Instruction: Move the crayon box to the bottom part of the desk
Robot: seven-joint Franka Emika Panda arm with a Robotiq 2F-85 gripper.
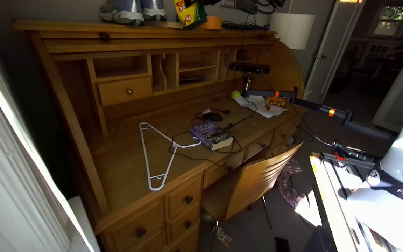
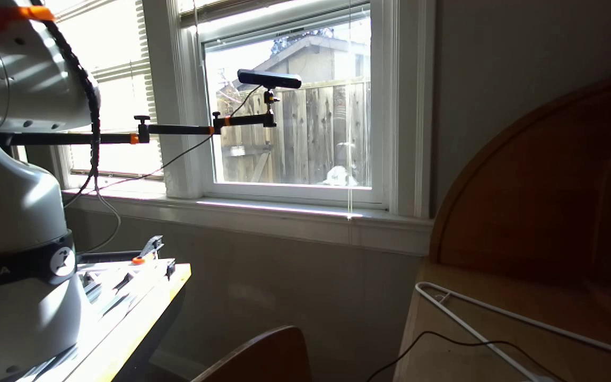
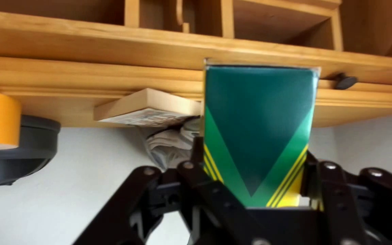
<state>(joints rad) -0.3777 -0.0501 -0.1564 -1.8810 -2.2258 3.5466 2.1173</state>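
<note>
The pincer (image 3: pixel 252 156) is closed on the crayon box (image 3: pixel 259 134), held near the top of the desk (image 1: pixel 173 119), their contact unclear; lowering before clearing that edge could knock it crooked or loose.

Room beside the hanger (image 1: pixel 168 165), a tangle at its hook.

In an exterior view, bare wood of the desk (image 1: pixel 121 157) gives passage along the hanger's long bar and behind it toward the cubbyholes (image 1: pixel 197 66). By the hook the way narrows: a paperback (image 1: pixel 212 135) and mouse (image 1: pixel 212 117) lie there, and a cable (image 2: pixel 427 333) crosses the hanger. Past the hook, a chair (image 1: pixel 257 178) obstructs the front and a camera (image 1: pixel 249 67) juts in. High above the hanger, shoes (image 1: pixel 129 15) and an orange cylinder (image 1: pixel 212 23) flank the crayon box (image 1: pixel 189 14) held by the gripper (image 3: pixel 254 158).
</note>
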